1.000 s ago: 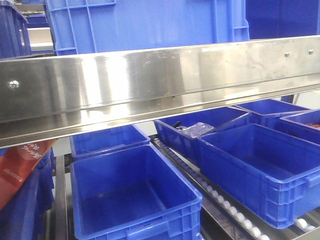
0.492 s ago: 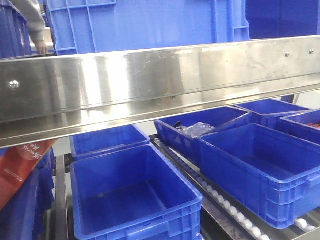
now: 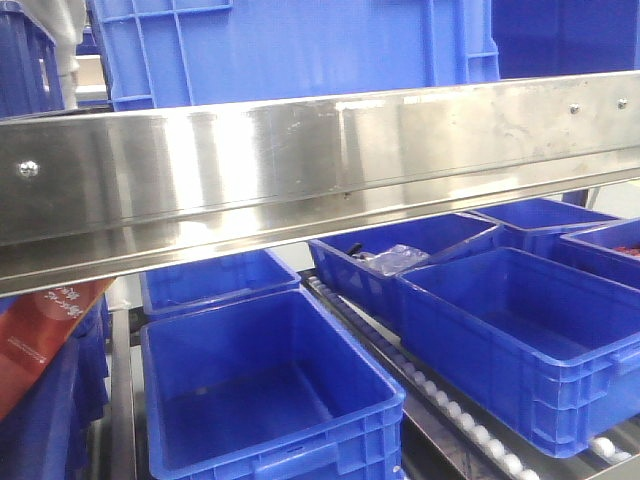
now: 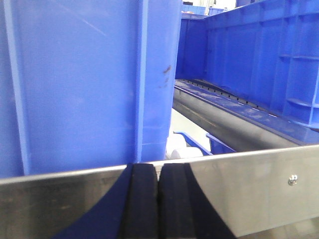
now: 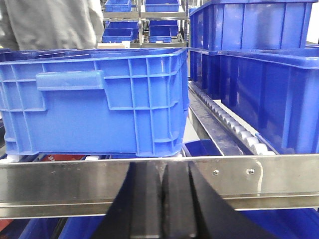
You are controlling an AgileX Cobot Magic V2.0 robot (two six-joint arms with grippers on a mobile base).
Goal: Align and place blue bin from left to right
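Front view: a stainless steel rail [image 3: 320, 170] crosses the whole frame, slanting slightly up to the right. Above and behind it, on the upper shelf level, stands the blue bin [image 3: 290, 45], ribbed wall facing the camera, its base hidden by the rail. Darker blue crates [image 3: 25, 60] flank it at upper left. Below the rail, a lower rack holds several open blue crates: an empty one [image 3: 265, 385] at front left, a longer one [image 3: 530, 340] at front right, one behind with a clear plastic packet [image 3: 392, 258] inside. A roller track [image 3: 440, 400] with white wheels runs between the two front crates. A red carton [image 3: 45, 330] leans at the left edge. No gripper in this view.

Left wrist view: left gripper [image 4: 158, 199] low centre, black fingers pressed together with nothing between them, in front of the steel rail [image 4: 259, 189]. Just beyond the rail, the blue bin's [image 4: 84, 84] wall fills the left half. A deeper-blue crate [image 4: 259, 59] sits to the right, a gap between them.

Right wrist view: right gripper [image 5: 162, 204] likewise closed on nothing, fingers meeting before the rail [image 5: 60, 184]. The blue bin [image 5: 99, 99] rests at the front edge of the shelf, left of a roller track [image 5: 234, 127]; taller crates [image 5: 269, 84] stand right of it. A person in grey [image 5: 50, 22] stands behind.
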